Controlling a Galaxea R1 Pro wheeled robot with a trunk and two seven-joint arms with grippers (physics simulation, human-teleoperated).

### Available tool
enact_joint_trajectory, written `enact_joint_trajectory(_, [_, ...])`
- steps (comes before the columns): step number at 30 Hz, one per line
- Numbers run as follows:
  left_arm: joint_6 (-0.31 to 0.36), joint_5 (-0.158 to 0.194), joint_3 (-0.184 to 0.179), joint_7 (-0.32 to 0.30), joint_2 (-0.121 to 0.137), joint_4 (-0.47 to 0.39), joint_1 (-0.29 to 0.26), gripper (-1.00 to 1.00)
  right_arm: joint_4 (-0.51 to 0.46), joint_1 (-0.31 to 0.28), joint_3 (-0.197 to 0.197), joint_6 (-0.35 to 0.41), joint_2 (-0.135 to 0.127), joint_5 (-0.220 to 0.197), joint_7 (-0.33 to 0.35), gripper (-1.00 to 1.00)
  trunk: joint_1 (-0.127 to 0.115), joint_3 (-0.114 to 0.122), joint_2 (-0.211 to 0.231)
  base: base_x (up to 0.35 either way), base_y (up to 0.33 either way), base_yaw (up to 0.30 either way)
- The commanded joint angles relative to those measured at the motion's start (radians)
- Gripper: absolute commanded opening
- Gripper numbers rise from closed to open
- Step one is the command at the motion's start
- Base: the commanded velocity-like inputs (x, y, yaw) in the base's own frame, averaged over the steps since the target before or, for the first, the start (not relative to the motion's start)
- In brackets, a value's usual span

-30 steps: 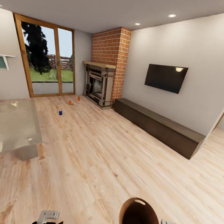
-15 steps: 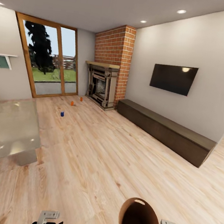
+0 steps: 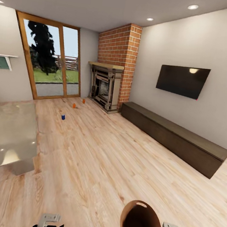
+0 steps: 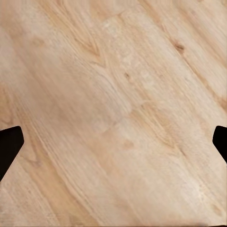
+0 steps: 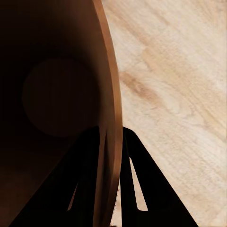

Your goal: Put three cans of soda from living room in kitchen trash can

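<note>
The right tool point(image 5: 111, 189) is clamped on the rim of the round copper-brown bin point(image 3: 140, 222), one finger inside the dark interior and one outside the wall, so the bin rides low at the robot's right front. The left tool point(image 4: 113, 142) holds nothing, its fingers spread wide over bare light wood plank floor point(image 3: 104, 155). The three small soda cans stand upright far ahead and to the left, well apart from both tools: the blue can point(image 3: 63, 117) nearest, then an orange can point(image 3: 74, 105) and a second orange can point(image 3: 83, 101) closer to the dark carved fireplace point(image 3: 104, 89) under the red brick chimney point(image 3: 120, 46) and the wood-framed glass doors point(image 3: 52, 60). Their line runs away from the robot toward the fireplace. The free left arm sits on the cans' side, so it looks the better placed to pick them, once the base has closed the long stretch of floor between, passing right of the grey glass-topped tabletop point(image 3: 6, 135).
</note>
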Motion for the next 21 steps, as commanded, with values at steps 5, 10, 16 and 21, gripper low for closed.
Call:
enact_joint_trajectory(5, [-0.011, -0.001, 0.0, 0.0, 0.0, 0.0, 0.0, 1.0, -0.001, 0.0, 0.0, 0.0, 0.0, -0.006, 0.007, -1.0, 0.0, 0.0, 0.0, 0.343, 0.0, 0.001])
enact_joint_trajectory(10, [-0.019, -0.002, 0.0, 0.0, 0.0, 0.001, 0.0, 1.0, -0.001, 0.0, 0.0, 0.0, 0.001, -0.006, 0.007, -1.0, 0.0, 0.0, 0.0, 0.343, -0.004, 0.0])
enact_joint_trajectory(16, [-0.021, -0.002, 0.0, 0.0, 0.0, 0.002, 0.0, 1.0, -0.002, 0.0, 0.0, 0.0, 0.001, -0.007, 0.007, -1.0, 0.0, -0.001, 0.0, 0.343, -0.055, 0.021])
enact_joint_trajectory(21, [-0.021, -0.002, 0.0, 0.0, 0.0, 0.002, 0.0, 1.0, -0.001, 0.0, 0.002, -0.001, 0.001, -0.006, 0.007, -1.0, 0.0, -0.001, 0.0, 0.343, -0.08, 0.017])
